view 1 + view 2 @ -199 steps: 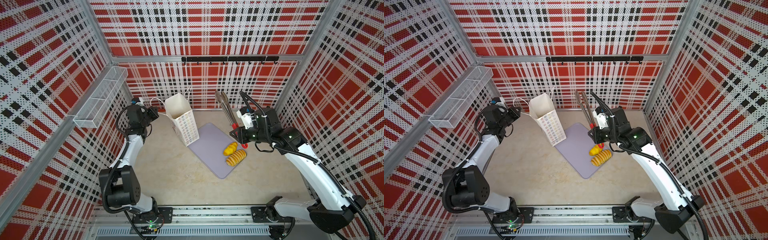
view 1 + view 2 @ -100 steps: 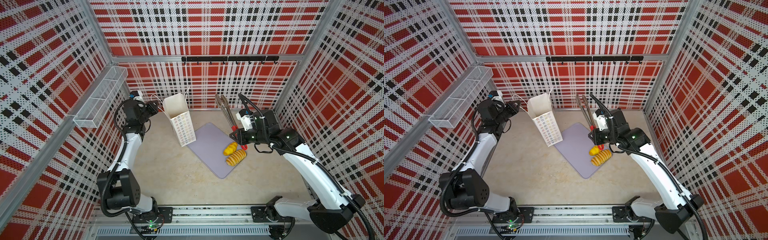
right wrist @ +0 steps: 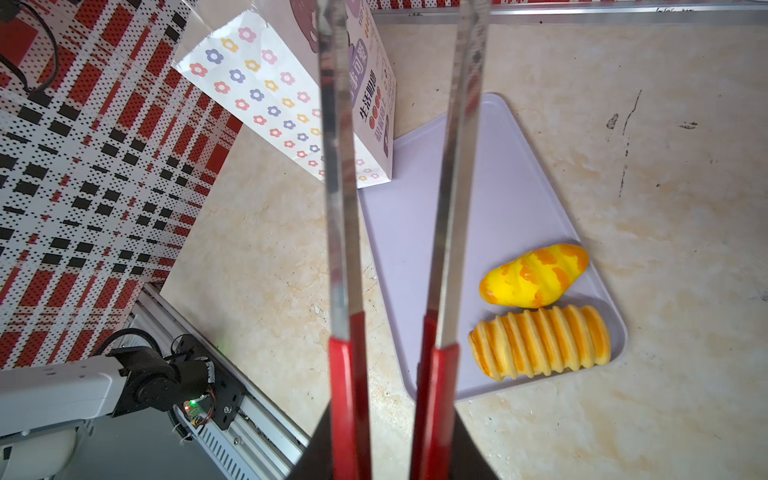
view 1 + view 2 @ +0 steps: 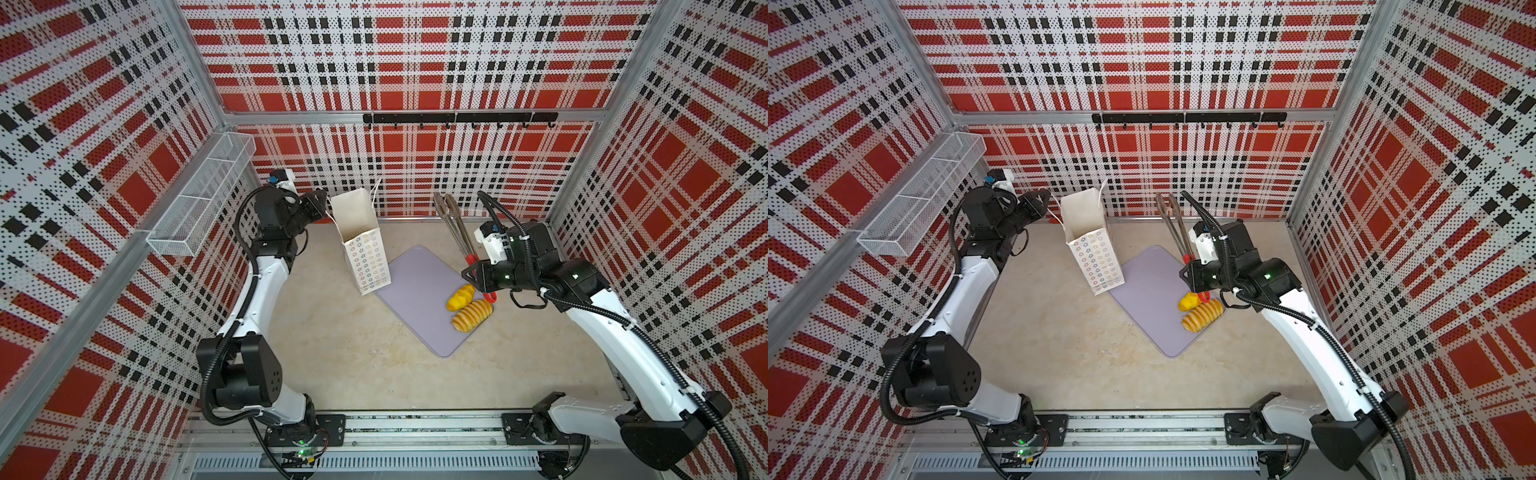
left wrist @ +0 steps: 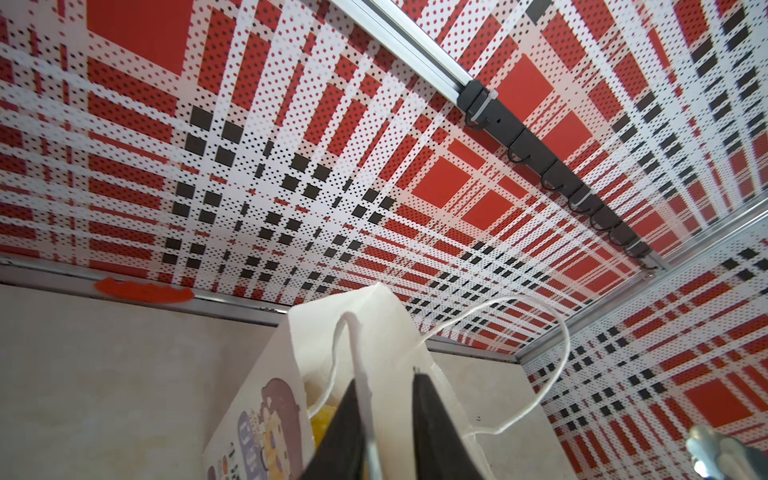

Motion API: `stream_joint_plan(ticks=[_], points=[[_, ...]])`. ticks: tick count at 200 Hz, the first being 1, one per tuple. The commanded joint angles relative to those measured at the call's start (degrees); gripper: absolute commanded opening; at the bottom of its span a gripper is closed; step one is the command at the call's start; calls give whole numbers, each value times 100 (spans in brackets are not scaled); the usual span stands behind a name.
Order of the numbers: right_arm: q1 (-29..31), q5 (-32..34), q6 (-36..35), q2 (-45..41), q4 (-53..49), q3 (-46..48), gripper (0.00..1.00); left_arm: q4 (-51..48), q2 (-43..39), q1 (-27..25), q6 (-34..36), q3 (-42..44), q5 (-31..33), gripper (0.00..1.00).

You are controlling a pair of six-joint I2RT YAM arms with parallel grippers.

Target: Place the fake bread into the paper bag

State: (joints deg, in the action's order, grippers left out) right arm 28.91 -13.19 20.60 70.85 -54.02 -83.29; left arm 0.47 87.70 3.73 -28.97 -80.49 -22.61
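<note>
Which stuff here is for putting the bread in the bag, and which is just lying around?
For the job: paper bag, smooth yellow bread, ridged bread, red-handled tongs, purple tray under the breads.
Just lying about: wire basket on the wall, black hook rail.

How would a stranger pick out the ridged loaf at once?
Find the lilac tray beside the tall white paper bag. Near its right corner lies the ridged loaf, golden yellow. Deep crosswise grooves set it apart from the streaked bun beside it, which is nearly smooth.
</note>
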Motion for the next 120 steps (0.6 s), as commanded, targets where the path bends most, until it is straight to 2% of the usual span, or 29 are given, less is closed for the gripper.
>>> stream_joint_plan(ticks=[1,16,63,84,96,120], points=[[-52,9,-59,-167,112,40,26,-163,-33,-13,145,-170,49,45],[-78,26,-66,-199,66,82,27,-233,-63,-21,202,-152,93,54],[-242,106,-78,-493,-261,382,27,-481,-527,156,292,183,157,70],[-306,106,-64,-628,-366,572,27,-380,-935,445,134,507,-268,75],[-323,106,-44,-685,-385,657,27,-321,-1199,629,22,710,-463,83],[-348,91,30,-778,-373,794,28,-211,-1811,918,-56,1184,-727,89]])
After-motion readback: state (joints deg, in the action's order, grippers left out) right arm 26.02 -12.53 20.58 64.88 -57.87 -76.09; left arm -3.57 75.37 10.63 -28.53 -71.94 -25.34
